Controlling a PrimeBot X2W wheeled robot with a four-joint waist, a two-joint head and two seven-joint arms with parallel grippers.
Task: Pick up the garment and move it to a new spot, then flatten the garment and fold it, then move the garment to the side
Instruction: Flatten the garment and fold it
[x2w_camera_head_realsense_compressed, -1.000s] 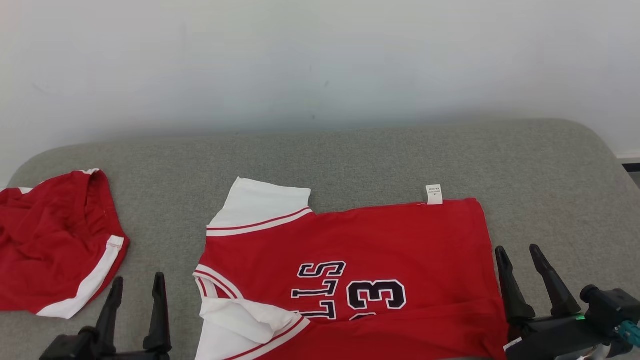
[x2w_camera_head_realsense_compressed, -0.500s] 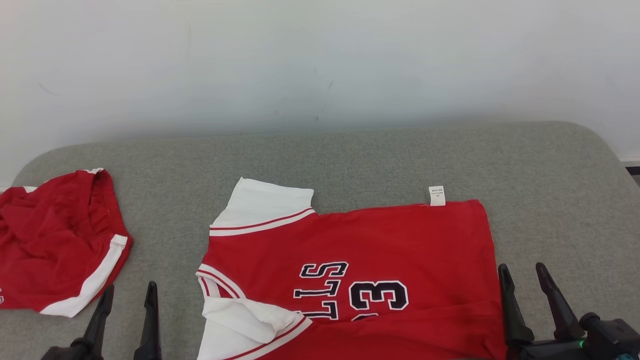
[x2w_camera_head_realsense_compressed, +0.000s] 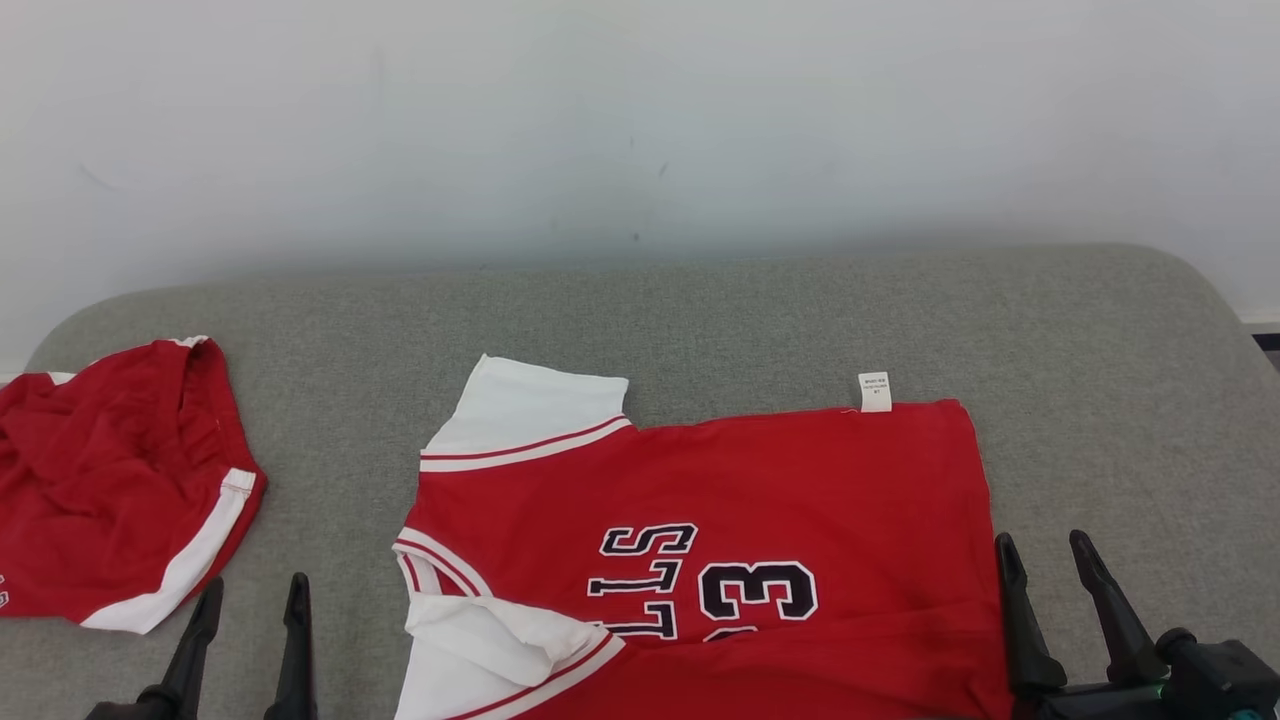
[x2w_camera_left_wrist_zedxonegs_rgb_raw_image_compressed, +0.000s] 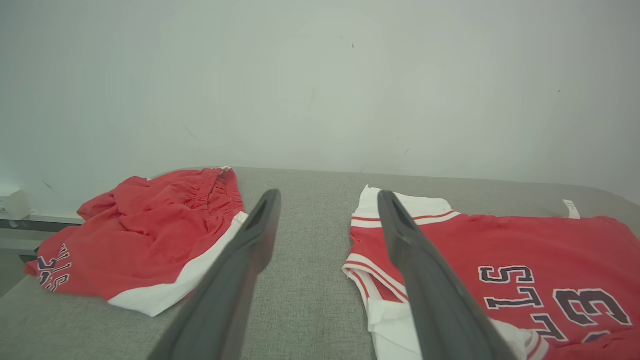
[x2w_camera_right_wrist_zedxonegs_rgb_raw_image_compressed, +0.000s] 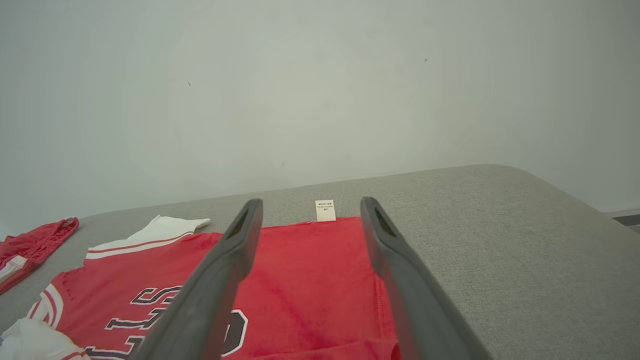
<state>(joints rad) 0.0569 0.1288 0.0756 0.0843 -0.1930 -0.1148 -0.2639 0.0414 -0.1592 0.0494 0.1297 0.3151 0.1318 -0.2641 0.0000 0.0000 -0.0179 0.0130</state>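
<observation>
On your left lie crumpled red shorts (x2w_camera_head_realsense_compressed: 120, 480), and your left gripper (x2w_camera_head_realsense_compressed: 255, 592) hovers wide open and empty over the bare grey cushion (x2w_camera_head_realsense_compressed: 700, 310) beside them. The jersey (x2w_camera_head_realsense_compressed: 750, 480) lies spread at the centre, apparently laid out for folding. Your right gripper (x2w_camera_head_realsense_compressed: 1040, 545), equally wide and empty, waits just beside its right edge.

The red cotton jersey (x2w_camera_head_realsense_compressed: 760, 490), with white red-striped sleeves and dark white-edged lettering, lay spread flat on the grey fabric surface (x2w_camera_head_realsense_compressed: 700, 310). Its near sleeve was crumpled, a red fold covered part of the print, and a small white label (x2w_camera_head_realsense_compressed: 874, 391) stuck out from the far edge.
</observation>
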